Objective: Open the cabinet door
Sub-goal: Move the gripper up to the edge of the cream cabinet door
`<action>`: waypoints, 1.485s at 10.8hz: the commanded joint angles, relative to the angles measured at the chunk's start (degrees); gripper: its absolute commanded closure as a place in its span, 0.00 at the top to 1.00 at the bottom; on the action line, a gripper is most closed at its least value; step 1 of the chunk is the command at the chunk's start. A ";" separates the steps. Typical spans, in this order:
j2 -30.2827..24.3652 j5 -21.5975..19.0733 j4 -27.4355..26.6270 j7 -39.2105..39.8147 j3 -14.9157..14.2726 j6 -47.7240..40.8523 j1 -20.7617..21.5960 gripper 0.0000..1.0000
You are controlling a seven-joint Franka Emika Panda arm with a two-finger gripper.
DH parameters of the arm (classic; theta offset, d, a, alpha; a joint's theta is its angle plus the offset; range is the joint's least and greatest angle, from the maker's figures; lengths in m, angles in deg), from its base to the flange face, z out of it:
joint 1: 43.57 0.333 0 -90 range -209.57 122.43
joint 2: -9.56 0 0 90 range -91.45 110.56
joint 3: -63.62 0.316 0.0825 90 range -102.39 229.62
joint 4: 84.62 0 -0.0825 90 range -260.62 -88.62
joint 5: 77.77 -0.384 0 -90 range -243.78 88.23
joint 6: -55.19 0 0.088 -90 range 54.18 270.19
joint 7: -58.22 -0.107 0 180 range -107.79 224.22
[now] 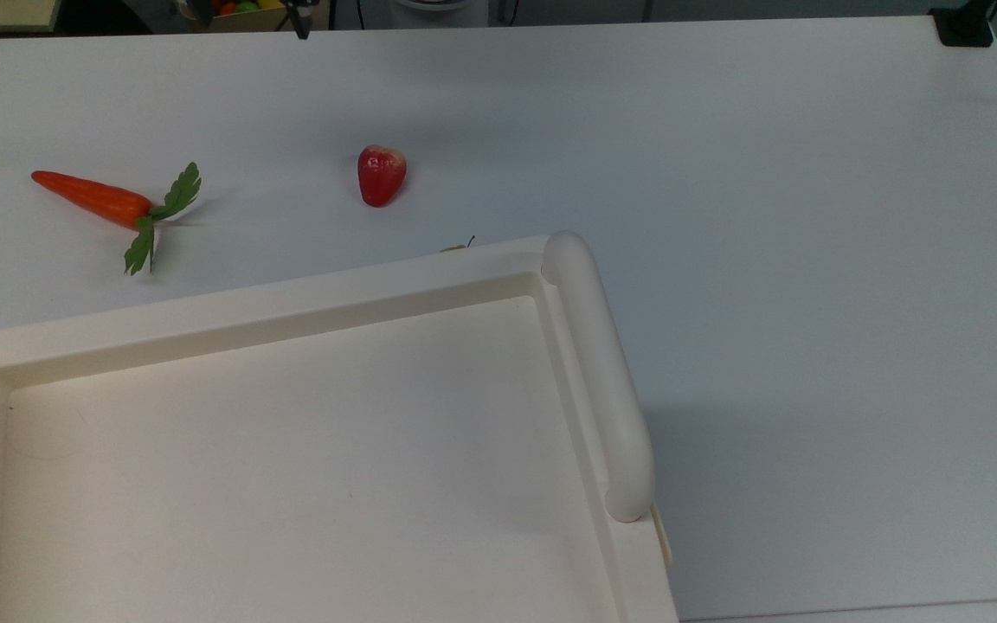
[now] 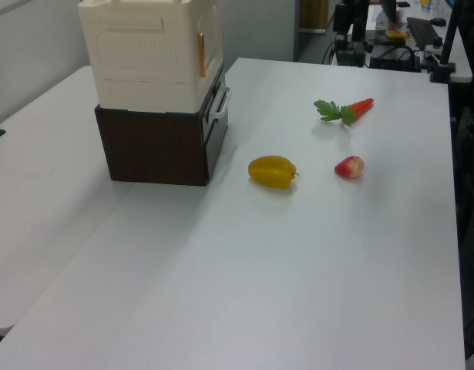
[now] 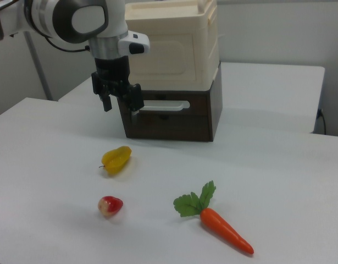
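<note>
I see the claw (image 3: 119, 98) w/ fingers apart, gripping nothing, hanging in front of the cabinet (image 3: 174, 47). Cabinet door (image 3: 170, 116), the dark front w/ white handle (image 3: 160, 104), sits shut well behind it. Below the claw: yellow starfruit (image 3: 116, 159), then red wax apple (image 3: 110, 205). Carrot (image 3: 217, 221) lies well apart, to the right view's right. Open table (image 3: 278, 165) around.

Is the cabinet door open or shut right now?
Shut. In the right view the cabinet door lies flush with the front of the cabinet, with no gap or interior showing.
</note>
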 commanded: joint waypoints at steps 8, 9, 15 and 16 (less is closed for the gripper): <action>5.49 -2.46 0.42 2.00 0.60 15.81 4.93 1.00; 6.28 -2.72 0.42 1.73 0.60 19.49 6.67 1.00; 11.65 -2.72 0.42 -1.95 0.60 41.38 13.10 1.00; 12.52 -2.55 0.42 -3.00 0.60 44.20 14.15 1.00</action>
